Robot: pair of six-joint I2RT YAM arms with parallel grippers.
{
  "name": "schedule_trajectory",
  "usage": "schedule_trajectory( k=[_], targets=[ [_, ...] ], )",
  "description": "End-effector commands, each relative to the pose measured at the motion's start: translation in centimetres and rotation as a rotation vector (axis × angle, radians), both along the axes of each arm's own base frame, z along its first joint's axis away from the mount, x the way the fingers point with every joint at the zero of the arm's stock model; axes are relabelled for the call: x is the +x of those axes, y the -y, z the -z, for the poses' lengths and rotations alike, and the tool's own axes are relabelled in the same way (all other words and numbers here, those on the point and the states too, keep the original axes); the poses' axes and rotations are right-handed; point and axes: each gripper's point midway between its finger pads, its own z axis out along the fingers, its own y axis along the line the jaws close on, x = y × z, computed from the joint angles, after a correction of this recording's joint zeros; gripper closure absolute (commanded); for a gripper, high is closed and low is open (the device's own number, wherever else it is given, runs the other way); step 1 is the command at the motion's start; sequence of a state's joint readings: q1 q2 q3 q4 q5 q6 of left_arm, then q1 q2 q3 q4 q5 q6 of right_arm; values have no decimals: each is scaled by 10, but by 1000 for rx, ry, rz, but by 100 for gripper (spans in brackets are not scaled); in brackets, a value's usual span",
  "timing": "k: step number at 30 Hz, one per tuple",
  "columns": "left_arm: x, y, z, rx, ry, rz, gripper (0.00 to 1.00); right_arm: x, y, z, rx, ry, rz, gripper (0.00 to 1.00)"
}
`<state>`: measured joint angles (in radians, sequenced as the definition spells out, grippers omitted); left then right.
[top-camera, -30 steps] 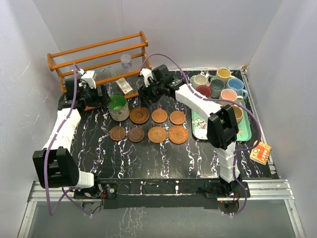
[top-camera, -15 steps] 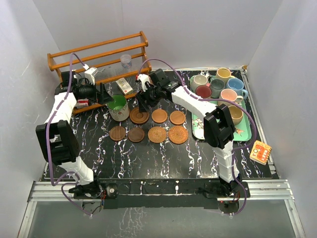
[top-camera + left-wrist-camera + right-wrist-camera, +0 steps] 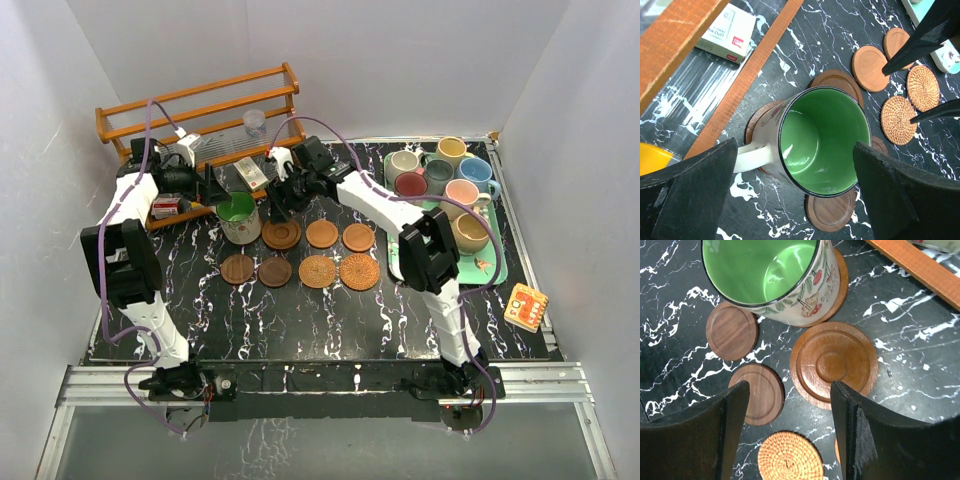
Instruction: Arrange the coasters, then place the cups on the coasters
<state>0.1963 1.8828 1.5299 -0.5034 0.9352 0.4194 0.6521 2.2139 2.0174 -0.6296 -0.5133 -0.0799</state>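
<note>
The green-lined cup (image 3: 238, 215) stands upright on a brown coaster (image 3: 754, 122), handle to the left in the left wrist view. My left gripper (image 3: 795, 195) is open wide, its fingers (image 3: 690, 190) on either side of the green-lined cup (image 3: 820, 140) and clear of it. My right gripper (image 3: 790, 440) hangs open over the large rimmed coaster (image 3: 834, 364), holding nothing. Several more coasters lie in two rows (image 3: 322, 233), two of them wicker (image 3: 359, 271). Several other cups (image 3: 438, 178) stand on the tray (image 3: 492, 268) at the right.
A wooden rack (image 3: 200, 120) stands at the back left with a clear plastic cup (image 3: 255, 123) on it and a small box (image 3: 251, 175) at its foot. An orange object (image 3: 527, 307) lies at the right edge. White walls close in the sides.
My left gripper has opened wider around the green-lined cup and has turned. My right gripper has moved left, closer to the cup.
</note>
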Motion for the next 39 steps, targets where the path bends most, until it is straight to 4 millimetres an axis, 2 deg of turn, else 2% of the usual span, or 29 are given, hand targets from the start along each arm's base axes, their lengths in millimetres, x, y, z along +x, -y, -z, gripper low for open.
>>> schedule_trajectory(
  k=[1,12,26,39],
  targets=[
    [1,5,-16,-41,37,38,1,-1,-30,-14,75,10,-42,37],
    [-2,2,5,-24,2,25,1,-3,-65,3,102,-26,-51,42],
    [-4,4,15,-29,16,40,1,14,-68,13,82,2,3,47],
    [-19,2,15,12,2,49,1,31,-70,1,91,82,31,51]
  ],
)
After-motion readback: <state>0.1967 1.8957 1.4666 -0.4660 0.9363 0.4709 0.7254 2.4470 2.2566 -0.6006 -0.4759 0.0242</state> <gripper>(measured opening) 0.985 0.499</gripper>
